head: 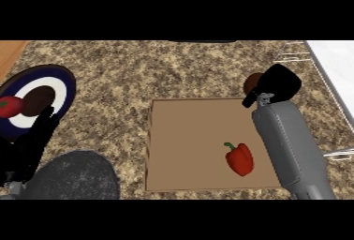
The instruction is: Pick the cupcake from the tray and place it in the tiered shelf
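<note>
On the speckled brown-and-beige granite counter [138,70], a flat square tan-brown tray [194,140] lies at the centre. It carries one glossy red bell pepper [240,159] with a green stem, lying toward the tray's near right part. The small round dark-brown cupcake [252,82] is no longer on the tray. It sits in the black right hand [280,83], just beyond the tray's far right corner, between the tray and the white wire tiered shelf [337,58] that runs along the counter's right edge. This hand is curled round the cupcake, so that only the cupcake's left side shows. How high it is held above the counter cannot be told. The grey right forearm [290,145] runs up from the lower right edge and overlaps the tray's right border. At the far left stands a round plate with a dark-blue rim and a white ring [59,79]. It has a flat dark-brown centre and, overlapping that centre on its left, a red round fruit [8,107] with a green top. The black left hand [38,136] rests at the left edge, fingers straight and pointing up over the plate's near rim, holding nothing. Just to its right, at the lower edge, is a dark-grey speckled round shape [76,176] that cannot be identified. A strip of orange-brown wood [10,49] shows at the far left corner.
</note>
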Controlling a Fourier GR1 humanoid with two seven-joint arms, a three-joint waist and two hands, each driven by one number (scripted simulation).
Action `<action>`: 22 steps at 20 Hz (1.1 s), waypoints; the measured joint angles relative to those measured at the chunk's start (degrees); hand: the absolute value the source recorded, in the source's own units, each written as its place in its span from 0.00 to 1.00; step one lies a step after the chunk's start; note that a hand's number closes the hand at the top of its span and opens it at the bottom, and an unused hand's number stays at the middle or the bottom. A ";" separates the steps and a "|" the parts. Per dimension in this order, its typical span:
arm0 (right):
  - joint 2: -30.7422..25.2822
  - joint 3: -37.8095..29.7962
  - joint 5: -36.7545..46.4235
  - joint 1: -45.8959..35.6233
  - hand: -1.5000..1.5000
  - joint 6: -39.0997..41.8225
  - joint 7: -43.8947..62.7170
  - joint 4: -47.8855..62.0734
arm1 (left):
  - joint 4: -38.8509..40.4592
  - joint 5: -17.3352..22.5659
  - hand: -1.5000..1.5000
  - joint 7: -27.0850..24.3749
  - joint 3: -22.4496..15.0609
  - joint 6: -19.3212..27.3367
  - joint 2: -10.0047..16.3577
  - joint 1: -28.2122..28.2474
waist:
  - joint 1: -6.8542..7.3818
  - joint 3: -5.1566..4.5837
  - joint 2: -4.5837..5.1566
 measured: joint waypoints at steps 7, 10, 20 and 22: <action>-0.43 -7.30 6.61 -10.97 1.00 -4.05 4.13 4.40 | 0.57 -0.94 0.50 0.19 -0.74 0.23 -0.79 -0.94 | 0.47 -0.05 -0.27; 0.60 -9.28 9.09 -14.60 1.00 -5.09 5.28 2.95 | 0.91 -1.10 0.50 0.57 -0.57 0.38 -0.82 -1.19 | 0.07 -0.07 -0.55; 4.05 -13.53 20.30 -24.49 1.00 -7.92 7.18 -4.74 | 2.20 -1.14 0.50 -0.32 0.65 -0.27 -0.42 -0.72 | -0.64 -0.11 -0.99; 3.89 -14.44 22.50 -26.44 1.00 -7.51 7.01 -5.85 | 1.73 -0.93 0.50 -0.49 0.90 -0.83 -0.14 0.10 | -0.60 -0.10 -1.04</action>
